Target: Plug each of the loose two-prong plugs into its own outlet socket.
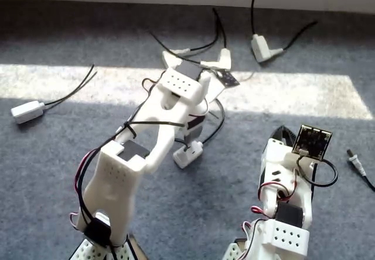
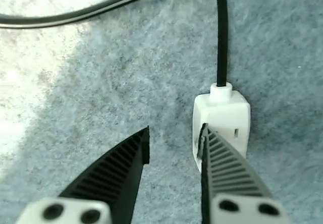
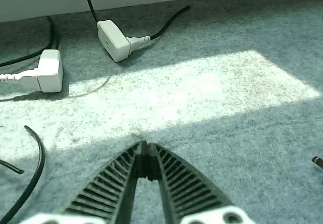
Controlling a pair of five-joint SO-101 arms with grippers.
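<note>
- Grey carpet-like cloth covered the desk [image 1: 58,184], with a band of sunlight lying across it.
- The left end effector [image 2: 175,130] hung low over the cloth, released, with only bare covering in the gap.
- A white connector block [image 2: 222,114] on a black cable [image 2: 221,32] lay just beside that gap rather than inside it. One finger [image 2: 224,168] overlapped its near edge, and I couldn't tell whether the two touched.
- The right end effector [image 3: 147,147] was clenched on nothing, drawn back near its own base.
- The loose plug [image 1: 354,160], small and dark-corded, lay at the desk's right edge, well apart from every white block and plugged into nothing.
- Three more white blocks [image 3: 50,70] [image 3: 116,40] sat near the far wall, and a fifth block [image 1: 26,112] lay off to the left.
- My worry was the left side. If the fingers closed from there, they would likely catch only a corner of the block or shove it sideways, since it sat off-centre.
- The stiff cable could also swing the block round once it was nudged or lifted.
- The cloth offered little to brace against, so a block pushed by a plug might simply slide away.
- Cables looping under the left arm looked ready to snag.
</note>
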